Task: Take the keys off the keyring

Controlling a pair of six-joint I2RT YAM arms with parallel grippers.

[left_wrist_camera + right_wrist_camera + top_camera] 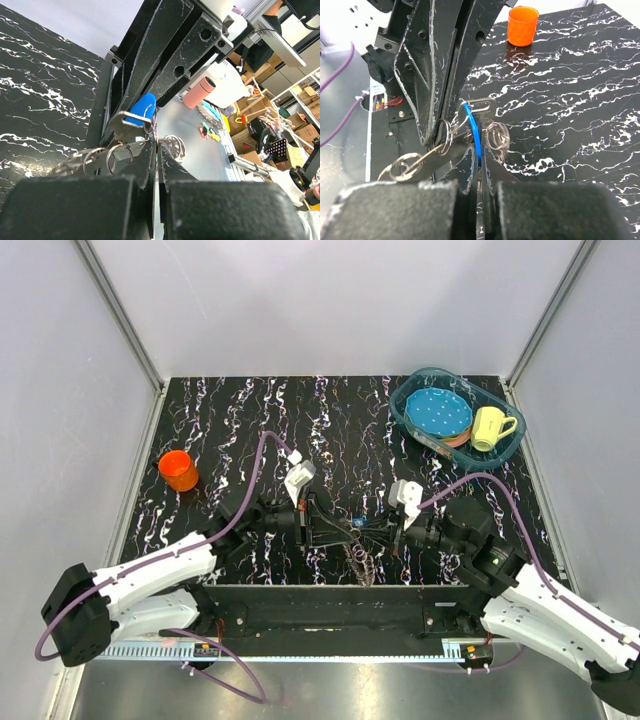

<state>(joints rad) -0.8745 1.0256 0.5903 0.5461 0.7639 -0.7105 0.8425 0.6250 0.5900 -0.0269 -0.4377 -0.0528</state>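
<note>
Nearest us in the top view, the L arm (150, 575) reaches in from lower left and the R arm (530, 590) from lower right. Their tips almost touch at lower centre, w/ the keys (362, 558) bunched between them and hanging clear of the black marbled table (250, 420).

In the L wrist view the left gripper (156, 156) is pinched fully together at bottom centre, clamping grey metal from the bunch. Small split rings (100, 159) fan out just left of its fingers.

In the R wrist view the right gripper (480, 162) is likewise closed tight. The blue-headed piece (472, 125) runs edge-on down into the slit between its fingers, so we read it as gripped there. A flat grey key (477, 106) sits just above the blue.

We can't pick out the keyring wire itself among the split rings.

Further back, an orange cup (179, 471) stands at mid left, well apart. Farthest, at upper right, a blue oval basin (480, 390) holds a blue dotted plate (438, 412) and a yellow mug (489, 427).
</note>
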